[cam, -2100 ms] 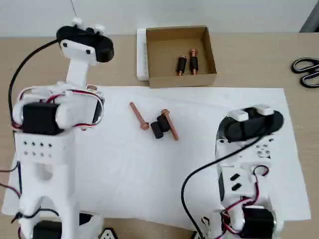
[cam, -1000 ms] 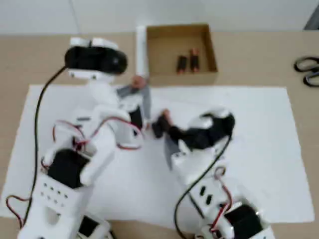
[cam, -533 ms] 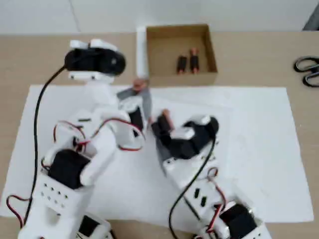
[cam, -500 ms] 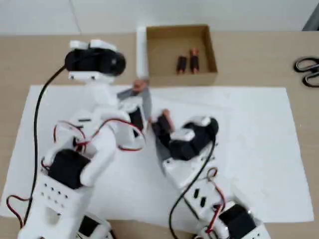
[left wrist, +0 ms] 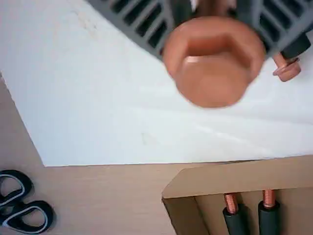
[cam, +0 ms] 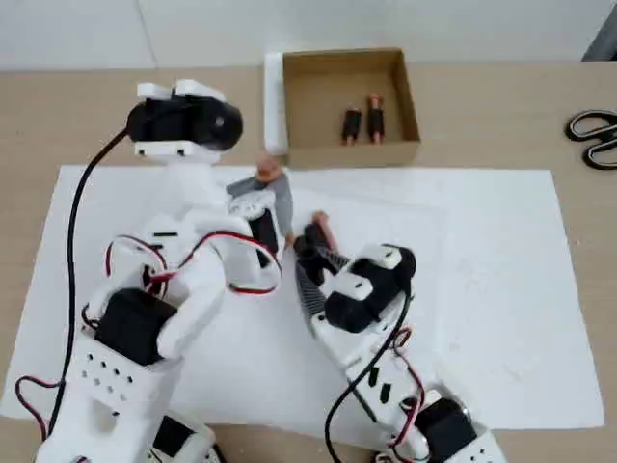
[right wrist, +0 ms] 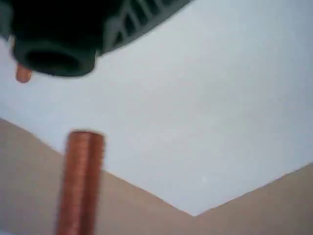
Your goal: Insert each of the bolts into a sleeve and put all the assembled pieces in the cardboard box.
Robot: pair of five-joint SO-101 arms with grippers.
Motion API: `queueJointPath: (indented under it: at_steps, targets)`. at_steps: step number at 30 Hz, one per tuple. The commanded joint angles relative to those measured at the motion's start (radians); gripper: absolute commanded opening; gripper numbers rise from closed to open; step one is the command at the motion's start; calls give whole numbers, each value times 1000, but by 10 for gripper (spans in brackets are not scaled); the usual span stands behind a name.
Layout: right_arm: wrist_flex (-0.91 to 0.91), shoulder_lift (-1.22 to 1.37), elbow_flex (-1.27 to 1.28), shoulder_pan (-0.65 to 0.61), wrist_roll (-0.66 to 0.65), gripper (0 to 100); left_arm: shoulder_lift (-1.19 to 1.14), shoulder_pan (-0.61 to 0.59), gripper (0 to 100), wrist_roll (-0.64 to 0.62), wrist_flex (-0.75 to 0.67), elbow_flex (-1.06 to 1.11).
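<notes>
My left gripper (cam: 273, 193) is shut on a copper bolt (cam: 268, 172), held above the white paper; its hex head (left wrist: 212, 66) faces the left wrist camera between the grey fingers (left wrist: 142, 24). My right gripper (cam: 307, 262) is shut on a black sleeve (right wrist: 54, 54), close beside the left gripper. The held bolt's threaded end (right wrist: 83, 181) hangs just short of the sleeve's open mouth. A second bolt (cam: 320, 228) lies on the paper by the sleeve. The cardboard box (cam: 342, 154) holds two assembled pieces (cam: 363, 122).
White paper (cam: 482, 289) covers the table's middle. A white strip (cam: 275, 106) lies along the box's left side. Scissors (cam: 593, 138) rest at the far right edge. Both arm bodies crowd the near half of the paper.
Both arms have come in from their rest poses. One bolt and the sleeve have left the paper, now in the left and right grippers. Lately the right arm has drawn nearer the left.
</notes>
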State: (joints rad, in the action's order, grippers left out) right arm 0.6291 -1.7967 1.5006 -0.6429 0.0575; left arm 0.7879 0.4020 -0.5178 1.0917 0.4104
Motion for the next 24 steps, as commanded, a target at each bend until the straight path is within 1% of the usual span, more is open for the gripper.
queueJointPath:
  at_steps: [1, 5, 8, 24]
  targets:
    - [-28, -16, -8, -8, -6, 4, 31, 11, 6, -8, -3, -5]
    - [-28, -16, -8, -10, -6, 4, 29, 55, 6, -2, -9, 16]
    - [-24, -16, -8, -10, -6, 4, 29, 55, 6, -2, -48, 48]
    - [-22, -16, -9, -12, -6, 4, 29, 71, 6, -5, -69, 62]
